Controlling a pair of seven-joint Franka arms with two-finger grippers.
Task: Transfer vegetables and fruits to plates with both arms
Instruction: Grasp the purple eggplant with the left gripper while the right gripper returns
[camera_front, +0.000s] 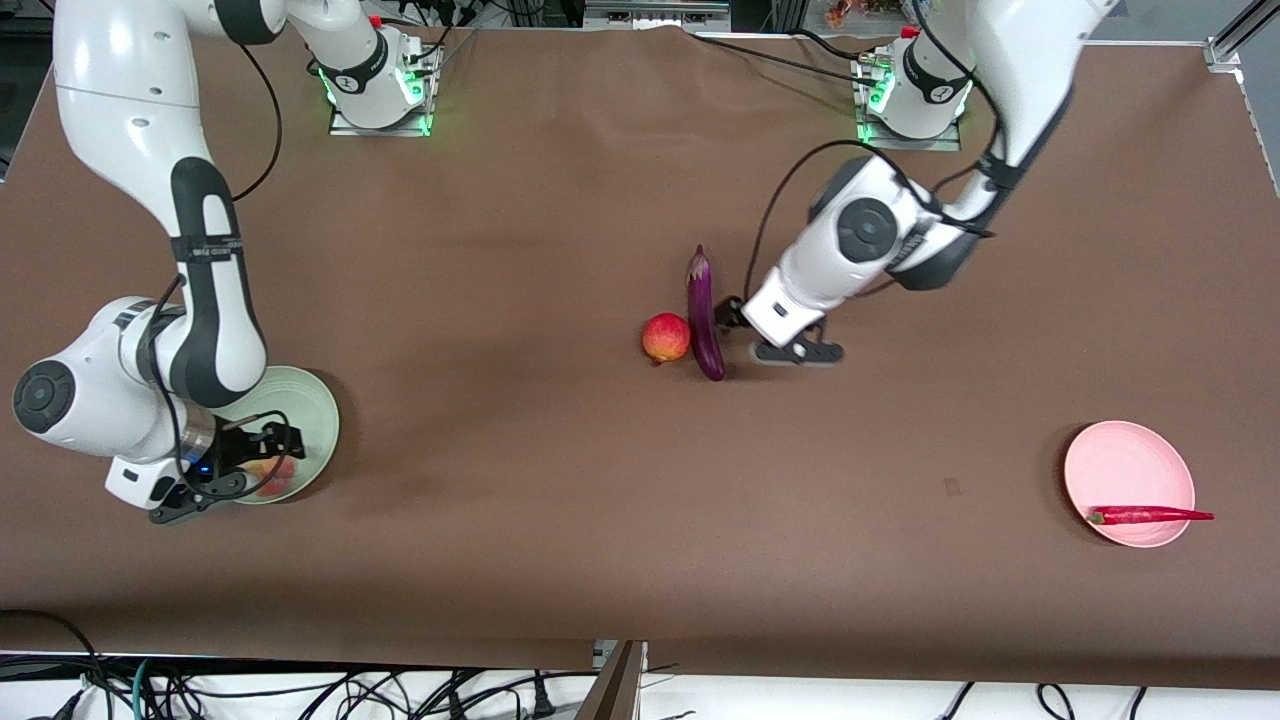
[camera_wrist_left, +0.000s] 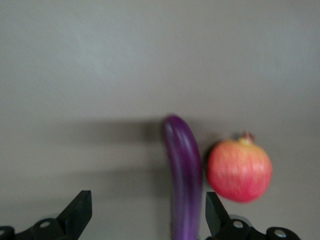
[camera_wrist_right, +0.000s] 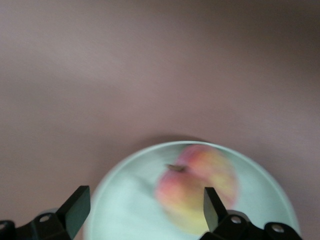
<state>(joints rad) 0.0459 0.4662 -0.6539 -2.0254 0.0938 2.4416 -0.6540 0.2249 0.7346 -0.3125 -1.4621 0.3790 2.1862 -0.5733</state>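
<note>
The left gripper (camera_wrist_left: 145, 217), jaws wide open and empty, should slide sideways until the eggplant (camera_front: 704, 315) beside the pomegranate (camera_front: 666, 337) sits mid-gap, while the open right gripper (camera_wrist_right: 141, 215) hangs over the peach (camera_wrist_right: 197, 187) on the green plate (camera_front: 318, 420).

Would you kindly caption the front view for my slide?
Left gripper open beside the eggplant; right gripper open over the peach on the green plate.
</note>
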